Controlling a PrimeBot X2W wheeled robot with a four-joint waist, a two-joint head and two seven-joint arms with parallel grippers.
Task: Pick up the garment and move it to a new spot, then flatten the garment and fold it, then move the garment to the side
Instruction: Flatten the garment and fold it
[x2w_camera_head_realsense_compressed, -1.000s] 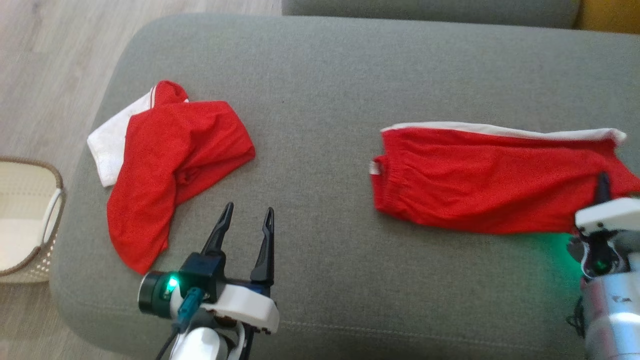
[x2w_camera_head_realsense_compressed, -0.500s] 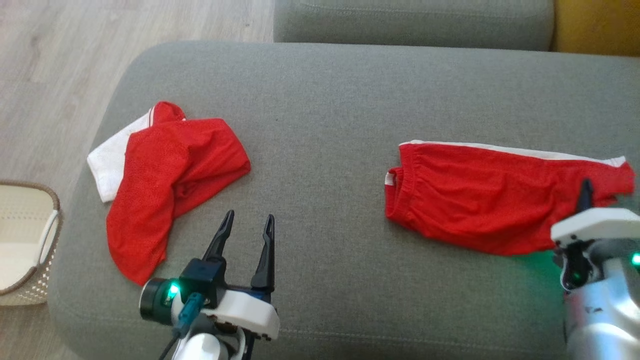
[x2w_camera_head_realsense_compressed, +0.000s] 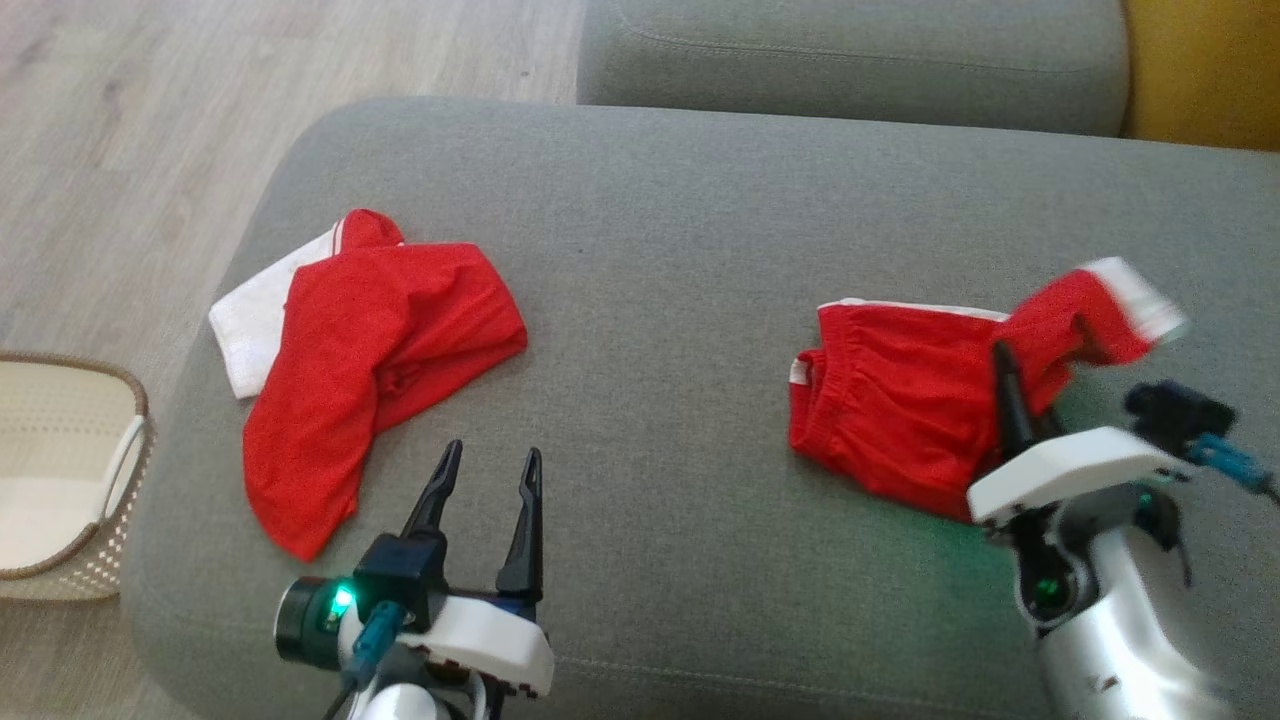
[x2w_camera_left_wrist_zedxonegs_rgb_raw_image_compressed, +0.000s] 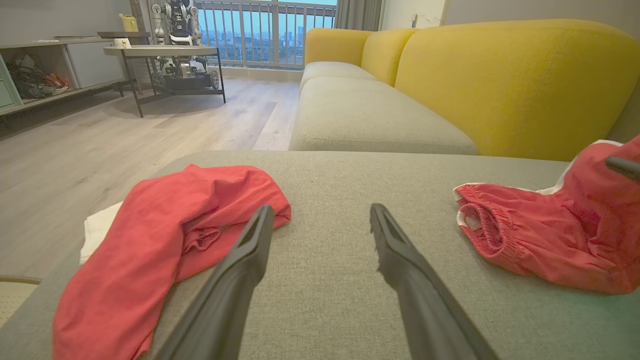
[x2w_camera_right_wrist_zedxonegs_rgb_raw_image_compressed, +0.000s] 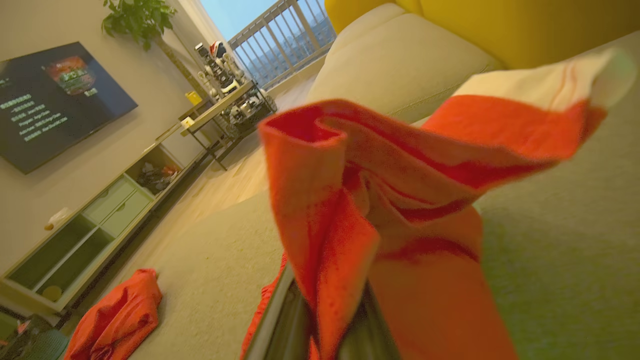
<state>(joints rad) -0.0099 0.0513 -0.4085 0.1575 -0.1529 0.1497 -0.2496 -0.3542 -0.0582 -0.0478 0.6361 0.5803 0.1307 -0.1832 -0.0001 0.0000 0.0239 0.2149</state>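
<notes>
While your right claw (x2w_camera_head_realsense_compressed: 1003, 352) is clenched on one leg of the shorts (x2w_camera_head_realsense_compressed: 900, 400), that leg stands up off the grey cushion (x2w_camera_head_realsense_compressed: 680, 250). Its white-trimmed hem is blurred at the far right. The waistband end lies bunched on the cushion's right part, with its elastic opening turned toward the robot's left. In the right wrist view you can see red fabric pinched between the claw's fingers and draped over them.

Your left claw (x2w_camera_head_realsense_compressed: 493, 452) is released, with its fingers spread wide and gripping nothing. It sits above bare cushion between the two red pieces, nearer the left one.

That second red garment (x2w_camera_head_realsense_compressed: 370, 340) lies crumpled on the cushion's left part and overlaps a white cloth (x2w_camera_head_realsense_compressed: 255, 320) at its outer edge. It is well apart from the shorts. A woven basket (x2w_camera_head_realsense_compressed: 60, 575) stands on the wood floor (x2w_camera_head_realsense_compressed: 150, 120) beside the cushion's left end. Beyond the cushion is a sofa (x2w_camera_left_wrist_zedxonegs_rgb_raw_image_compressed: 500, 85) with a yellow back.
</notes>
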